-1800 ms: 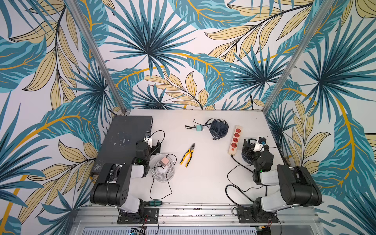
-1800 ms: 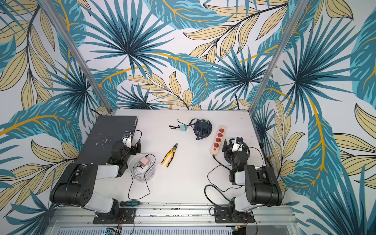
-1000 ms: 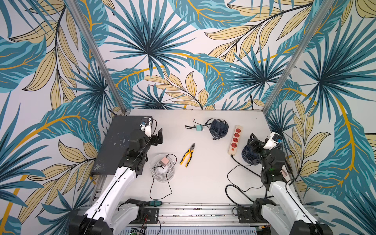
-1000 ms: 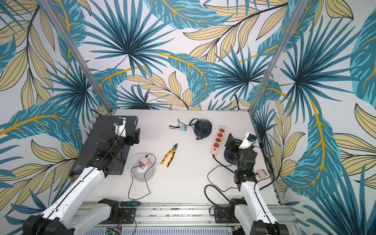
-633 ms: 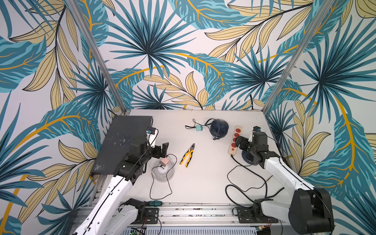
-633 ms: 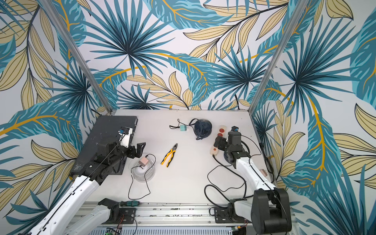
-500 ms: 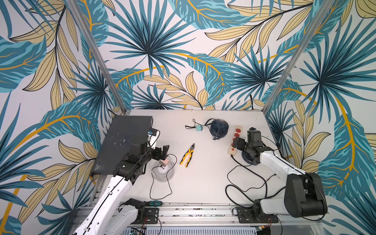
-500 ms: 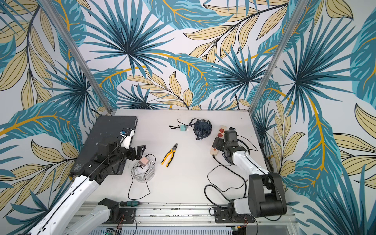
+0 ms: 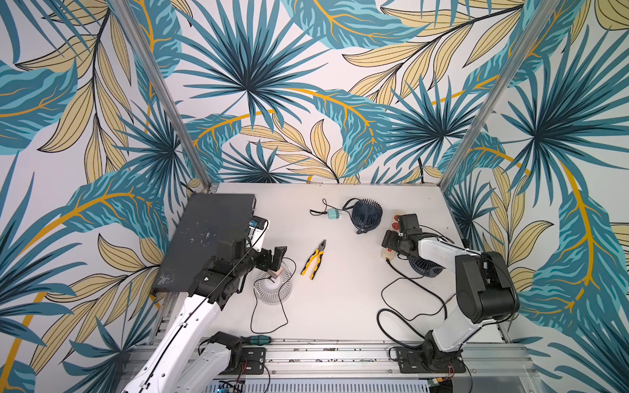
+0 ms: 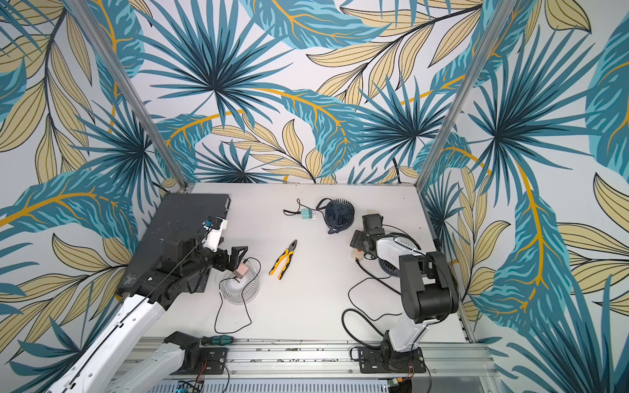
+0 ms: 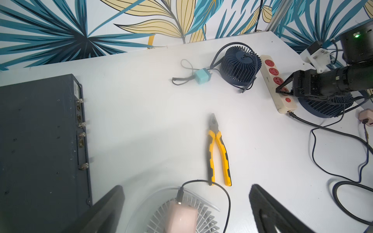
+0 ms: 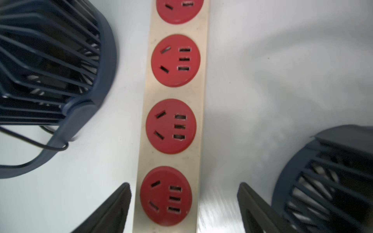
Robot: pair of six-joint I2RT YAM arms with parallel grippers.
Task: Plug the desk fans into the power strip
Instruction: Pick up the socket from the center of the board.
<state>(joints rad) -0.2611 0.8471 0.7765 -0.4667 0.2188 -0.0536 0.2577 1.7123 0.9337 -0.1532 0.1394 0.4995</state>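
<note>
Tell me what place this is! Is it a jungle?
Probably a robot practice booth, not a jungle. The leaves are printed wallpaper, two robot arms stand at a white table, and pliers and a power strip lie on it.

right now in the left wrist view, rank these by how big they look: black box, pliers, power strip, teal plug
1. black box
2. pliers and power strip: these look alike. The pliers lie nearer and the strip is partly hidden, so they are unranked.
3. teal plug
</note>
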